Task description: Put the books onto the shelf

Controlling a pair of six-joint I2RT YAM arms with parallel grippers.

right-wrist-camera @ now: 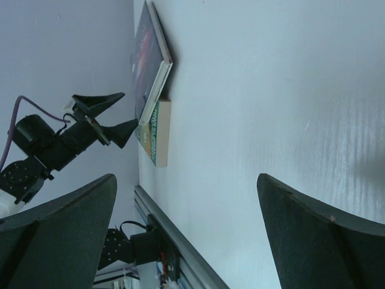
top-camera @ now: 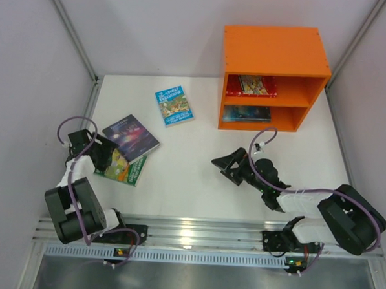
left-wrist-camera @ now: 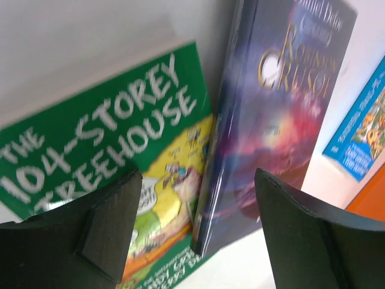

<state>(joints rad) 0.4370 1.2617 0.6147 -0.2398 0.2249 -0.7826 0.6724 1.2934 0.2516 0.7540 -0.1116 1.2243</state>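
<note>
A white table (top-camera: 191, 183) meets an aluminium rail (top-camera: 195, 232) between pale walls (top-camera: 29, 58).

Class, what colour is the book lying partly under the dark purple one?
Green book, with a yellow picture; best seen in the left wrist view.

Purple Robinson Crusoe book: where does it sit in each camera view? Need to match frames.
Top external: purple book left of centre, lying flat with the cover up.
Left wrist: upper centre-right, cover title readable.
Right wrist: top left, seen nearly edge-on.
Shared landmark: the green book lying partly under it, visible in all three views.
</note>
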